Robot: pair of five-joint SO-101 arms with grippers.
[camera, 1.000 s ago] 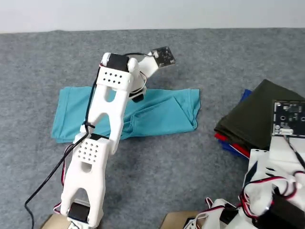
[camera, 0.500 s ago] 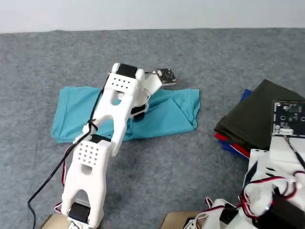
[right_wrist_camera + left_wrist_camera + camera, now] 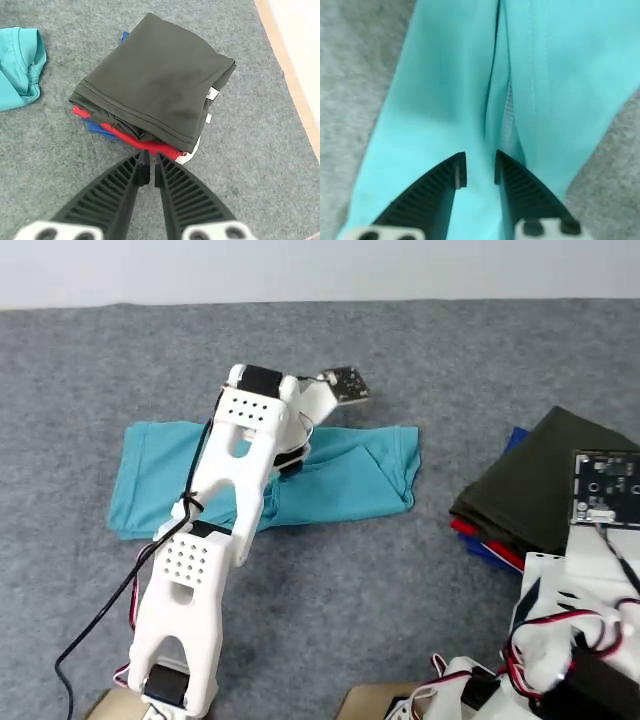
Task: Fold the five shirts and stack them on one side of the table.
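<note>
Looks like a robotics lab or a maker's test bench rather than a home. Told by the grey felt mat (image 3: 400,570) spread as a work surface, and by the left arm (image 3: 190,590) and the right arm (image 3: 570,640) mounted at the mat's near edge, both in white printed shells with rows of holes. Loose black cable (image 3: 108,602) and red and white wires (image 3: 545,625) left bare over the mat, beside an uncased circuit board (image 3: 605,487). Plain pale surface (image 3: 320,270) beyond the mat's far edge, tan table edge (image 3: 295,75) along its side. On the mat, only test pieces: a teal shirt (image 3: 340,475) and a stack of folded shirts (image 3: 530,490).
</note>
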